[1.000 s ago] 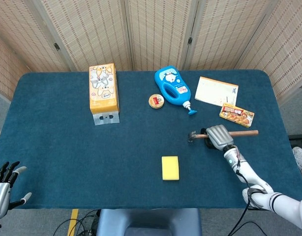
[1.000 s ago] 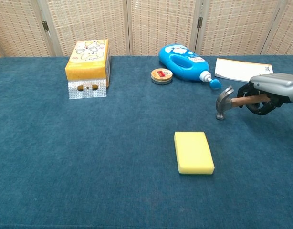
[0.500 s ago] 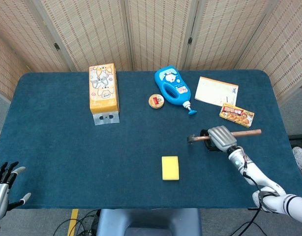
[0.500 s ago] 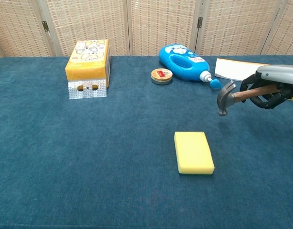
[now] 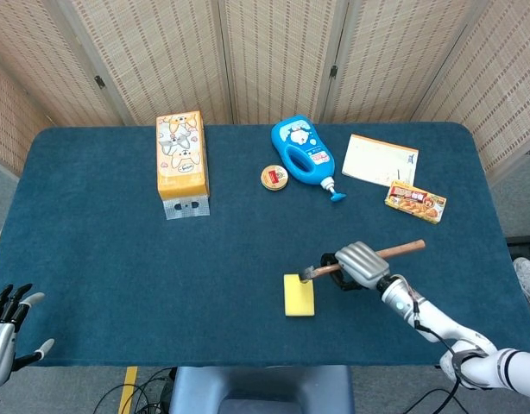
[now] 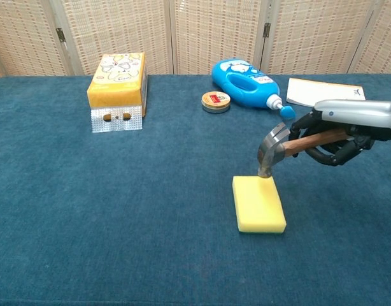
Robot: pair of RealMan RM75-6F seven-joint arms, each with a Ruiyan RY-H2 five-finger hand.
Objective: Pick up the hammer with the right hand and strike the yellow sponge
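Hammer (image 6: 281,145) sits clamped by its wooden handle in the right hand (image 6: 339,134), its steel head held just above the far right corner of the yellow sponge (image 6: 258,203), which lies toward the table's (image 5: 92,259) near edge, right of centre; the head is so close to the sponge's edge that a blow could glance off and skid the soft block sideways. Chest view shows that head-over-sponge position plainly; only the head view shows the handle's free end and the left hand (image 5: 4,332), fingers spread and holding nothing, off the near left corner.
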